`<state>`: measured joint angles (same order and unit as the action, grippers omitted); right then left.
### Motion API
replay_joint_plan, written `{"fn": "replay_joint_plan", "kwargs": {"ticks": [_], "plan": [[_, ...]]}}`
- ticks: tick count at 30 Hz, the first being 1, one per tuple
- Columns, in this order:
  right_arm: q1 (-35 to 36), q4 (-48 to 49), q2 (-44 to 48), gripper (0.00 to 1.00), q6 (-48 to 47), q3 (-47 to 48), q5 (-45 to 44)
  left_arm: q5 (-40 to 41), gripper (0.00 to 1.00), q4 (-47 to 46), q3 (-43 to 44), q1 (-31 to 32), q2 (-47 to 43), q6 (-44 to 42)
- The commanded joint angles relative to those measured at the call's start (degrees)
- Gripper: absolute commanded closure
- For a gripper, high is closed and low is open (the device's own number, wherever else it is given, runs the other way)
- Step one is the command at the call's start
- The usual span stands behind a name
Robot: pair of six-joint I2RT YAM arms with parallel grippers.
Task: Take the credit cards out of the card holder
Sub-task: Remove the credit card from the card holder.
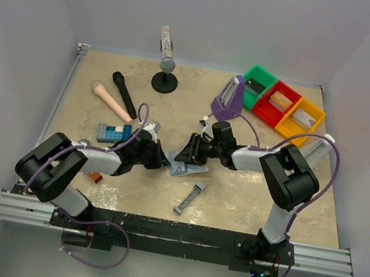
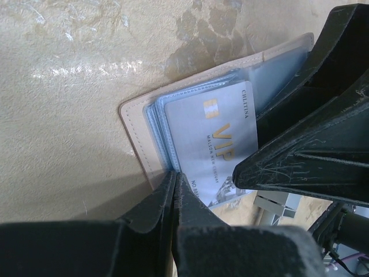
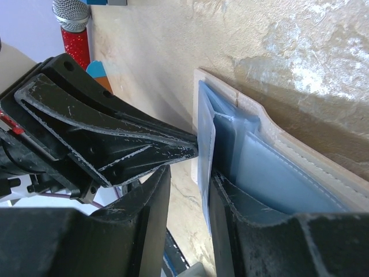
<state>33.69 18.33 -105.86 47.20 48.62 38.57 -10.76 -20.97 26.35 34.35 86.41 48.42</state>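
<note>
Left gripper (image 2: 173,180) is clenching tight at the left edge of the card holder (image 2: 135,130), probably anchoring it. Whether it is nipping the silver card (image 2: 210,144), which is lying in the card holder's pockets, or only a pocket leaf (image 2: 154,118) cannot be told. Right gripper (image 3: 190,176) is standing with jaws apart, straddling a leaf, likely spreading it. Grey bar (image 1: 190,196) is lying near the card holder's near side. Beyond the card holder, bare table (image 1: 175,112) is offering withdrawal room.
</note>
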Motion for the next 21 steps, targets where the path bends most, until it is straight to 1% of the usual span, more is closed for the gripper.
{"fn": "replay_joint_plan", "kwargs": {"ticks": [1,10,21], "plan": [[0.67,-0.39,0.39,0.65,-1.32,2.27,1.86,-1.28,1.00,2.60,-1.30,0.72,1.83,-1.23],[0.50,-8.21,4.43,0.66,-4.83,2.80,-0.42,1.01,1.00,3.48,-2.35,0.63,2.18,-0.26],[0.50,-9.36,6.19,0.67,-5.45,1.56,-1.30,1.71,1.00,2.25,-4.11,0.55,3.24,1.06]]}}
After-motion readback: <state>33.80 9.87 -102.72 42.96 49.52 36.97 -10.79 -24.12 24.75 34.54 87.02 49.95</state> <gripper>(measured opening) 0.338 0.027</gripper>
